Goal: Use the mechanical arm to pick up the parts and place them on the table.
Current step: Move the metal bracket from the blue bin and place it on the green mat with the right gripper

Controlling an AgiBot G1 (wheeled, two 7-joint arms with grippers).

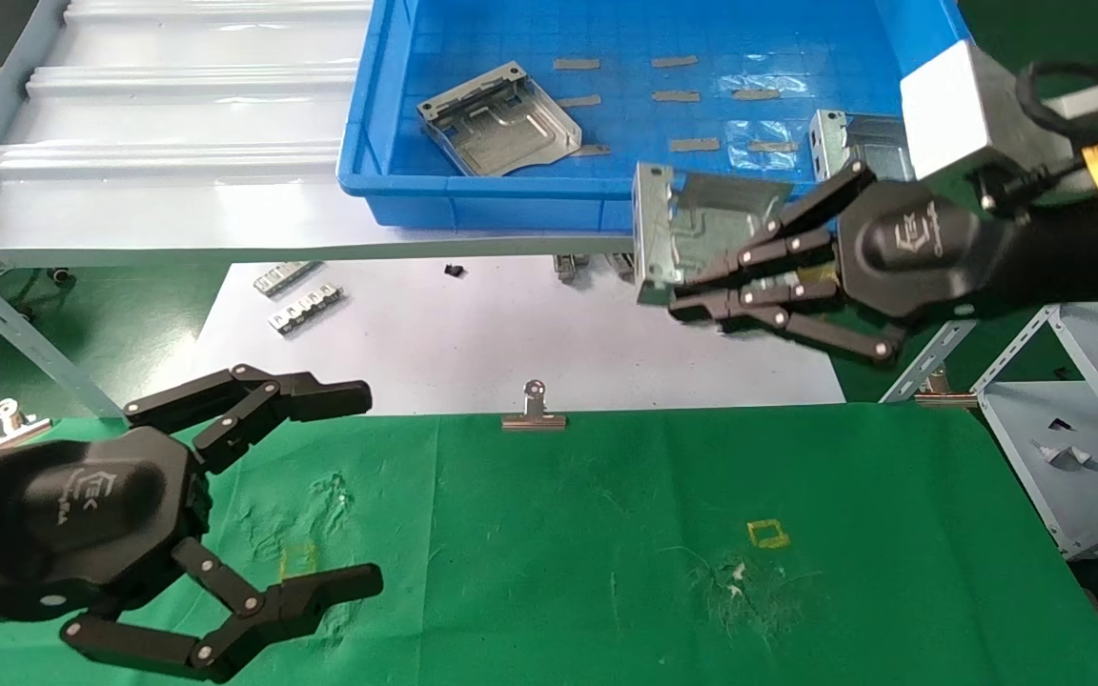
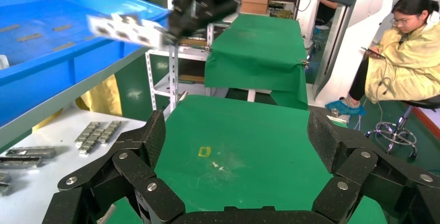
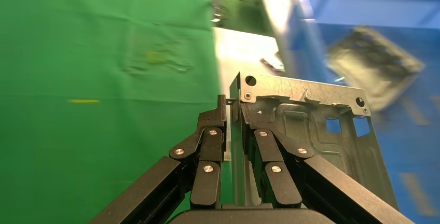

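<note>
My right gripper [image 1: 701,286] is shut on the folded edge of a grey sheet-metal part [image 1: 692,229] and holds it in the air just in front of the blue bin [image 1: 387,143], above the white sheet. The held part shows close up in the right wrist view [image 3: 316,125], clamped between the fingers [image 3: 210,130]. A second part [image 1: 501,119] lies in the bin at its left. A third part [image 1: 859,143] sits in the bin behind my right gripper. The green cloth table [image 1: 606,534] lies below. My left gripper [image 1: 358,486] is open and empty over the table's left side.
Small ridged metal strips [image 1: 306,310] lie on the white sheet [image 1: 511,333]. A silver binder clip [image 1: 534,412] grips the table's far edge. A pale grey shelf [image 1: 1073,448] stands at the right. Yellow square marks [image 1: 766,534] sit on the cloth.
</note>
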